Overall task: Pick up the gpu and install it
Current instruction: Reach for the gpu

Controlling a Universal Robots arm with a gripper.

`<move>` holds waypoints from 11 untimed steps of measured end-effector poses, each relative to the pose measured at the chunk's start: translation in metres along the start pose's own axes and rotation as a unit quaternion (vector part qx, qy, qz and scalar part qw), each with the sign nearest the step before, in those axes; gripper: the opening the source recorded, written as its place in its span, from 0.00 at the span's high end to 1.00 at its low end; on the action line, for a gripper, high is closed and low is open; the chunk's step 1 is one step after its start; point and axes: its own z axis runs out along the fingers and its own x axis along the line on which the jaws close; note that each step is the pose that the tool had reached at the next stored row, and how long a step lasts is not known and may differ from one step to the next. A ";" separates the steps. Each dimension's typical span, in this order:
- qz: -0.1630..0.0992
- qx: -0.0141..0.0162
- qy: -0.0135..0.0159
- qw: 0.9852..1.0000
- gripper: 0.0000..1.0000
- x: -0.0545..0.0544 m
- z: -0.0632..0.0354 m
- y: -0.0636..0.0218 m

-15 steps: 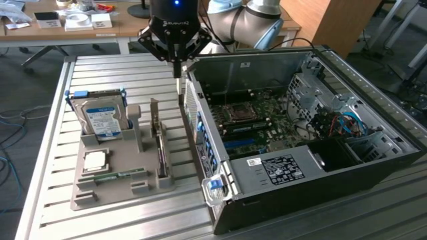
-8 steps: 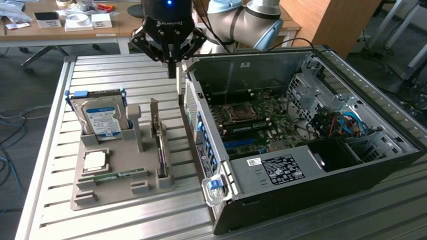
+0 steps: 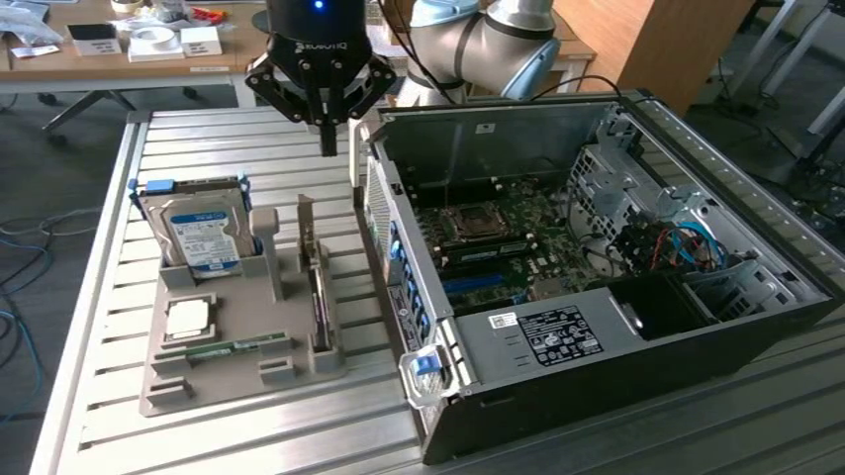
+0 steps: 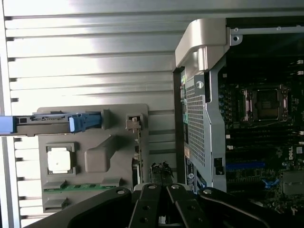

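Shut, empty gripper above the table; gpu in its holder.
Nearest, the gray holder tray (image 3: pixel 172 391) carries a green memory stick (image 3: pixel 225 348), a CPU (image 3: pixel 189 317) and the gpu (image 3: pixel 317 297), which stands on edge just beside the open computer case (image 3: pixel 595 416). A hard drive (image 3: pixel 205 237) stands behind them. Farther back, the gripper (image 3: pixel 328 146) hangs over the slatted table (image 3: pixel 198 139), fingers pressed together.

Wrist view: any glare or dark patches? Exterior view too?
Wrist view: strong glare washes out the slatted table; the computer case interior sits in deep shadow. Exterior view: light is even, the motherboard is well lit.
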 end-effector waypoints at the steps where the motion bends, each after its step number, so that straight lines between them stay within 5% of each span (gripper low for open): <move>1: 0.000 0.000 0.000 1.000 0.89 0.001 0.0000 -0.0001; 11: 0.000 0.000 0.000 1.000 0.89 0.016 -0.0004 -0.0012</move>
